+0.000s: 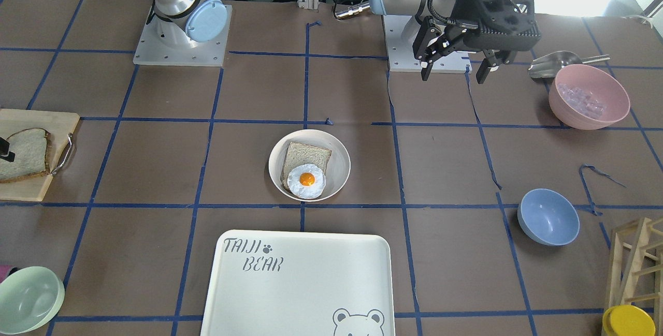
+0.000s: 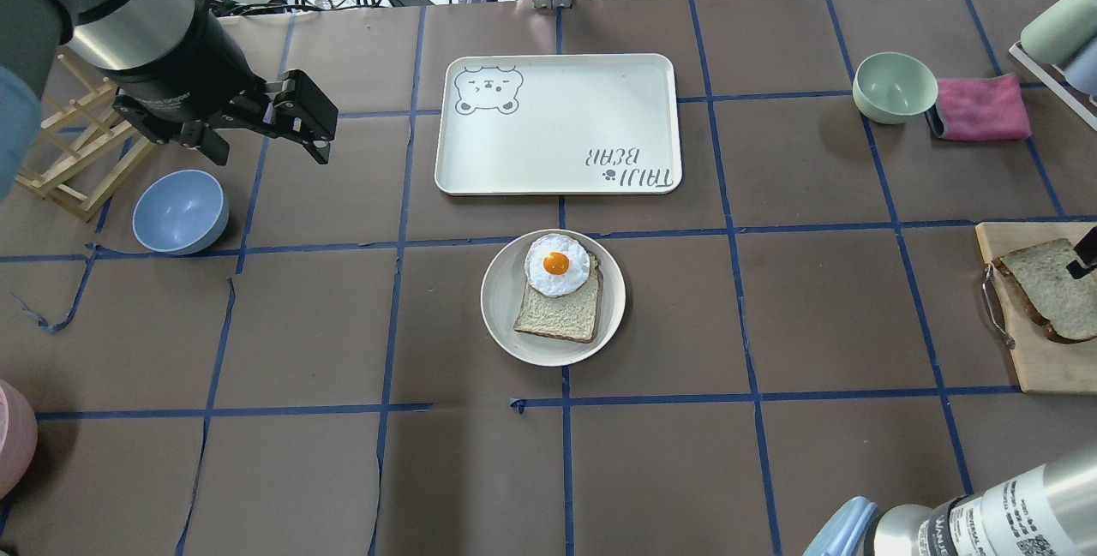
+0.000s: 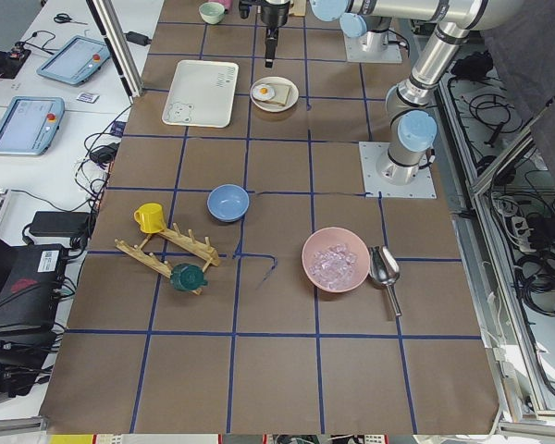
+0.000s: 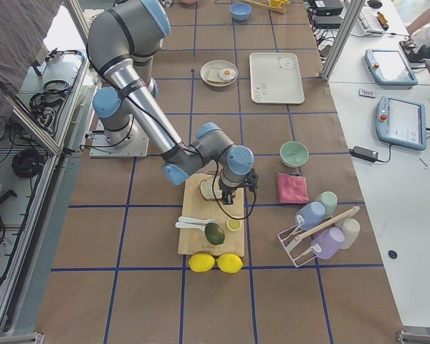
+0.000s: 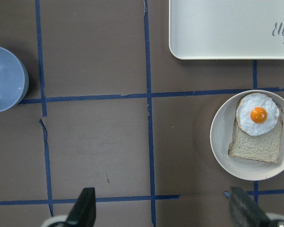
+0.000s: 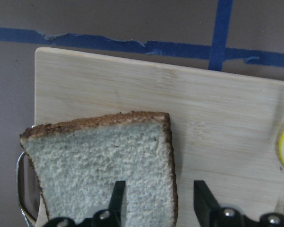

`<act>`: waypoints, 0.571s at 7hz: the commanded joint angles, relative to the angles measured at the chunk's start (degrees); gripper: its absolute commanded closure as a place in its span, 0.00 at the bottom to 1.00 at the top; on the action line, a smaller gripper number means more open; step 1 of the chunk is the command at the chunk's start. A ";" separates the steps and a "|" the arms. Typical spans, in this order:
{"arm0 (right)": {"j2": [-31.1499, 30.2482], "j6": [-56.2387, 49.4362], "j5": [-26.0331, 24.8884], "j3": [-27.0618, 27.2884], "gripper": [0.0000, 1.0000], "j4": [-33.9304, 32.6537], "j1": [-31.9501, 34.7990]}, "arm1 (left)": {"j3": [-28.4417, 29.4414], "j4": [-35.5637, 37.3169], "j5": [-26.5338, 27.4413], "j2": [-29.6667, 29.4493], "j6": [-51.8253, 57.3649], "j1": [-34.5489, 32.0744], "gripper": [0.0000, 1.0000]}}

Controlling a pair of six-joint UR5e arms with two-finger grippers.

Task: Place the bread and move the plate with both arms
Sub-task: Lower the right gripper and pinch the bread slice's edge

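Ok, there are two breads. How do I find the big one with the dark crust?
Look at the wooden cutting board at the table's end on the robot's right. The bread lies on it, under the open right gripper. Unlike the smaller, squarer slice in the plate mid-table, it has a dark crust and no fried egg on top.

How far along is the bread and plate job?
Nothing looks finished. In hand: the right gripper, open, straddles one edge of the bread on the board, no grip yet. Still to do: carry the bread to the plate, which holds a small slice and a fried egg, then move the plate with both arms; the left gripper hangs open, away from it.
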 commanded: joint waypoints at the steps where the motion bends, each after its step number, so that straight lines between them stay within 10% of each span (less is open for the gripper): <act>1: 0.18 -0.95 0.18 0.05 0.52 0.07 -0.43 | -0.09 -0.01 -0.07 0.05 -0.21 -0.09 0.00; 4: 0.19 -1.12 0.79 0.05 0.55 0.42 -2.36 | 0.00 -0.10 -0.15 0.14 -0.30 -0.01 0.00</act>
